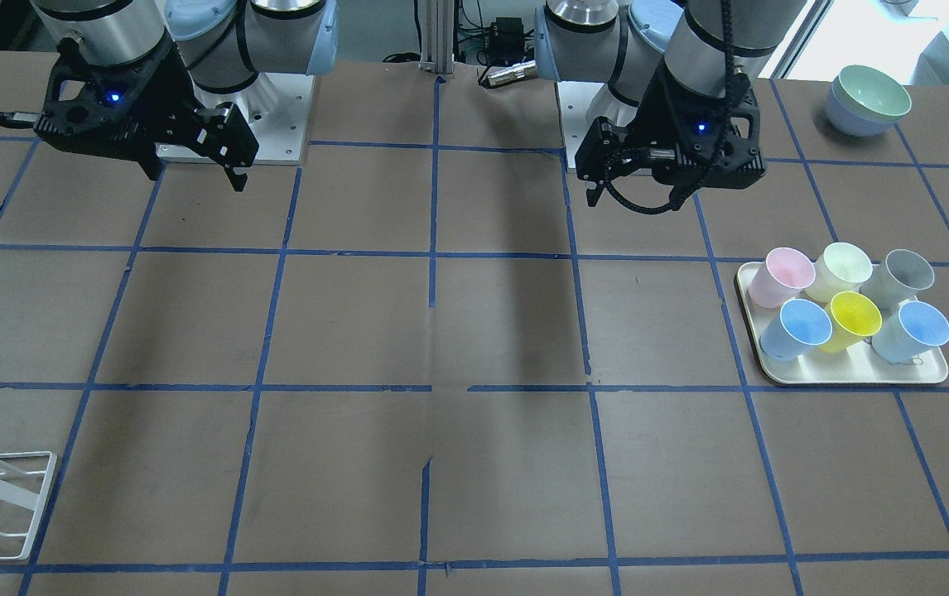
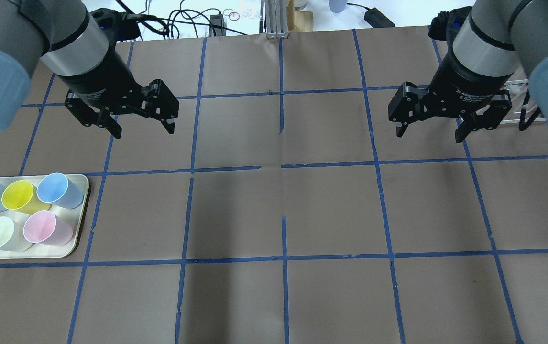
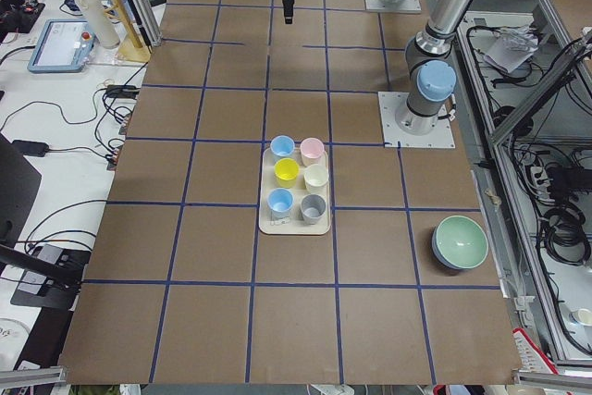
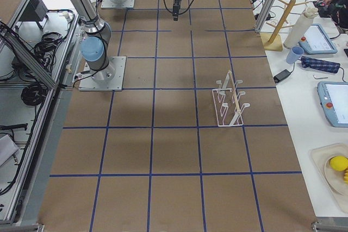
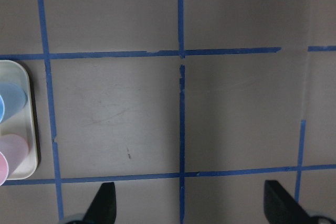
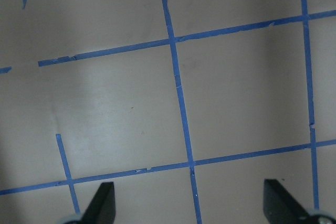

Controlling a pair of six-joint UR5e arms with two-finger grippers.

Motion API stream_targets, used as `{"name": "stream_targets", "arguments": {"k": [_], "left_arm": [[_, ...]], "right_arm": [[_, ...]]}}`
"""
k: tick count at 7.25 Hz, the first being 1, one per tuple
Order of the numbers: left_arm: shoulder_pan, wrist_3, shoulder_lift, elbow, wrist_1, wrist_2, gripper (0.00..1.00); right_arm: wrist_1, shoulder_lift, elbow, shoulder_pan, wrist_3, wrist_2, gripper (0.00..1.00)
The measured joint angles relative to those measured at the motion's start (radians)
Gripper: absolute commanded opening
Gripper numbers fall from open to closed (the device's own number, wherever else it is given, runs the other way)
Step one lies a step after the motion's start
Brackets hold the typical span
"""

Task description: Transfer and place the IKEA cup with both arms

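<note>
Currently the pale grey tapered plastic tumbler (image 1: 905, 277) stands mouth up on a cream rectangular plastic tray (image 1: 855, 377) at the robot's left side of the brown paper-covered worktop (image 1: 358, 331), which is marked into squares with blue tape. It takes the tray's corner in the row nearer the robot, at the outer end, just beside a pale green plastic cup (image 1: 843, 269). A pink plastic cup (image 1: 781, 277) closes that row. The farther row holds a blue plastic cup (image 1: 913, 331) next to the tumbler, a yellow plastic cup (image 1: 851, 319) in the middle and a second blue plastic cup (image 1: 797, 327); the six sit close together. The silver-grey jointed left arm (image 2: 75, 48) hangs above the worktop well apart from the tray, and its black two-finger jaws are spread wide with nothing between them; its wrist view catches only the tray's edge at one side. The silver-grey jointed right arm (image 2: 479, 48) hovers over the opposite half, its jaws likewise spread wide and holding nothing. Near the worktop's corner on the robot's left sits a pale green bowl nested in a lilac bowl (image 1: 868, 99), and on the right-hand side stands a white wire rack (image 4: 231, 101).
</note>
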Motion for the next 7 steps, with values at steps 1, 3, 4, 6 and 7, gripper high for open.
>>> {"name": "stream_targets", "arguments": {"k": [1, 3, 4, 6, 7], "left_arm": [[-0.017, -0.01, -0.009, 0.014, -0.002, 0.0, 1.0], [-0.025, -0.01, -0.018, 0.029, 0.003, 0.0, 1.0], [-0.026, -0.007, -0.018, 0.031, 0.005, -0.001, 1.0], [-0.026, 0.009, -0.016, 0.031, 0.006, -0.001, 1.0], [-0.026, 0.013, -0.016, 0.031, 0.006, 0.0, 1.0]], "right_arm": [[0.002, -0.001, 0.0, -0.001, 0.002, 0.0, 1.0], [0.005, -0.005, -0.001, 0.0, 0.002, 0.008, 1.0], [0.005, -0.006, -0.002, 0.0, 0.001, 0.011, 1.0], [0.005, -0.006, -0.003, 0.0, 0.0, 0.014, 1.0], [0.006, -0.006, -0.003, 0.0, 0.0, 0.013, 1.0]]}}
